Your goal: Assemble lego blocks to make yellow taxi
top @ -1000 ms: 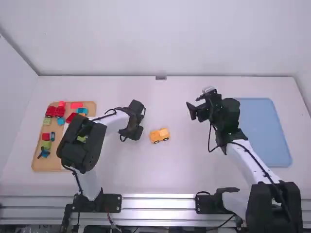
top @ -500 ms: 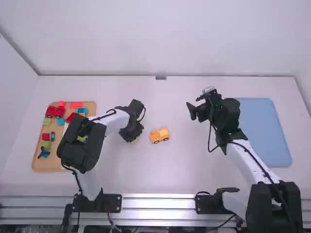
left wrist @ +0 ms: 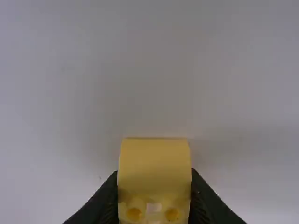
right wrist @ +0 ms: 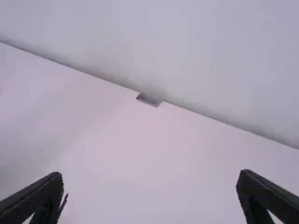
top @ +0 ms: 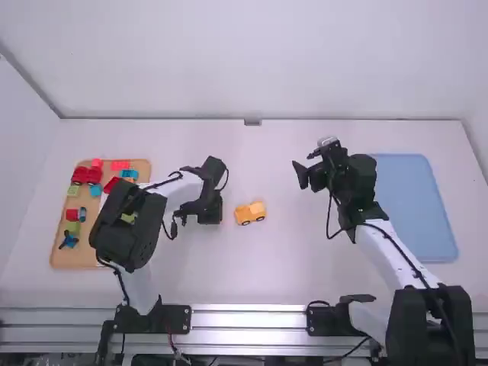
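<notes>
While your left gripper (left wrist: 154, 175) grasps a yellow block (left wrist: 154, 161), the taxi looks only part-built.
The wheeled yellow body (top: 250, 213) sits about midway between the worktop's (top: 282, 267) near and far edges, its wheels on; you probably still have that block to fit. Your right gripper (right wrist: 150, 174) is spread and empty.

Pale walls (top: 252, 61) stand on 3 sides of a white table (top: 267, 267); a small grey bracket (top: 252, 122) sits midway along its far edge.
</notes>
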Tool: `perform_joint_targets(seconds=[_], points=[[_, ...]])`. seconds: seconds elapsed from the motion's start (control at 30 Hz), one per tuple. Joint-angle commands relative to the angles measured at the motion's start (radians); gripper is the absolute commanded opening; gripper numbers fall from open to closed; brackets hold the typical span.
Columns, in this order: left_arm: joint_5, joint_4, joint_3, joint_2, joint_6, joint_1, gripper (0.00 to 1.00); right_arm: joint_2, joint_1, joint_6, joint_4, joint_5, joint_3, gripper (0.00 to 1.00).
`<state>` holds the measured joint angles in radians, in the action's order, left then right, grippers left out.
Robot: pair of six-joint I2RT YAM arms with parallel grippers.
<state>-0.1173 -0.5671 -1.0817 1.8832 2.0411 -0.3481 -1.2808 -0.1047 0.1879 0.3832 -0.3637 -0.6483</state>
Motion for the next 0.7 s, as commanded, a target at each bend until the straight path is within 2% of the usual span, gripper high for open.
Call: perform_joint_targets(seconds=[0.0, 0.03, 0.07, 0.17, 0.37, 0.5, 0.67], points=[[0.032, -0.004, -0.013, 0.01, 0.068, -0.004, 0.28, 0.018, -0.001, -0.005, -0.002, -0.003, 0.007, 0.98], [0.032, -0.003, -0.013, 0.01, 0.068, -0.004, 0.31, 0.018, -0.001, -0.005, -0.002, -0.003, 0.007, 0.98], [0.031, 0.0, -0.013, 0.01, 0.068, -0.004, 0.72, 0.018, -0.001, -0.005, -0.002, -0.003, 0.007, 0.98], [0.032, 0.004, -0.013, 0.01, 0.068, -0.004, 0.99, 0.018, 0.0, -0.005, -0.002, -0.003, 0.007, 0.98], [0.04, 0.001, -0.016, 0.008, 0.057, 0.018, 0.99, 0.018, -0.001, -0.005, -0.002, -0.003, 0.007, 0.98], [0.053, -0.089, -0.042, -0.013, 0.056, 0.029, 0.99, 0.018, -0.001, -0.005, -0.002, -0.003, 0.007, 0.98], [0.103, -0.319, -0.185, -0.072, -0.081, 0.035, 0.99, 0.018, -0.001, -0.005, -0.002, -0.003, 0.008, 0.98]])
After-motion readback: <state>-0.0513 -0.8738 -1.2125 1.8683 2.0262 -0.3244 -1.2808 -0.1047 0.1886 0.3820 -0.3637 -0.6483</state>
